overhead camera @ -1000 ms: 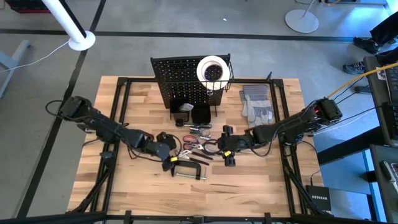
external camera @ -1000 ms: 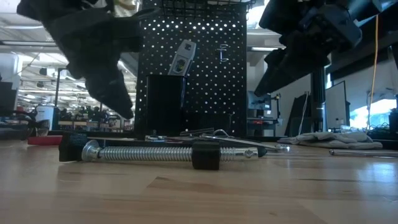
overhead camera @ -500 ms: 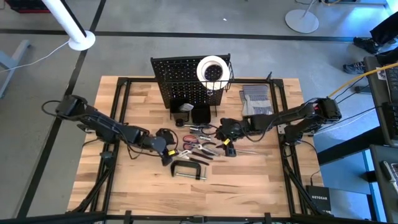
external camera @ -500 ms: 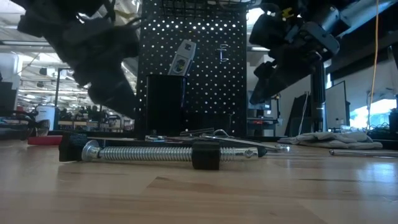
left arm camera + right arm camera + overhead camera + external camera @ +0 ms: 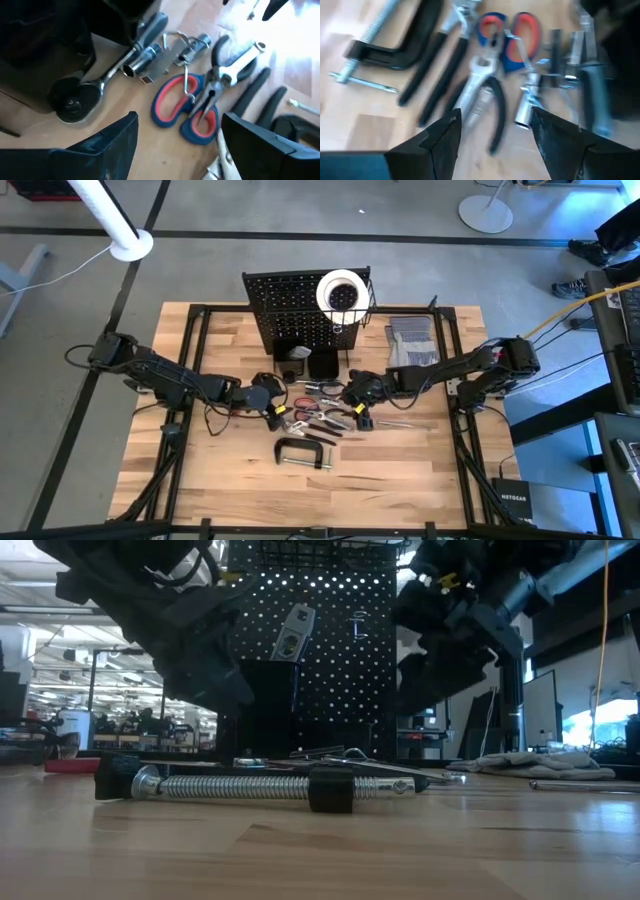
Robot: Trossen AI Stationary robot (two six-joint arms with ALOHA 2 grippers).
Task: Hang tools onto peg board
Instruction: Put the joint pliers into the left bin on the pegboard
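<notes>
Both open hands nearer the tools (image 5: 318,408), blurred wrist views, C-clamp (image 5: 245,783) cropped

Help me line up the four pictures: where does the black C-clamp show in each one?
High view: C-clamp lies flat on the wood, nearest the front edge, below the tool pile.
Low view: its threaded screw runs across the foreground.
Left wrist view: partly in view at the right edge.
Right wrist view: in the corner, beside black-handled pliers.
Shared landmark: the red-and-blue-handled scissors, in the high and both wrist views.
</notes>
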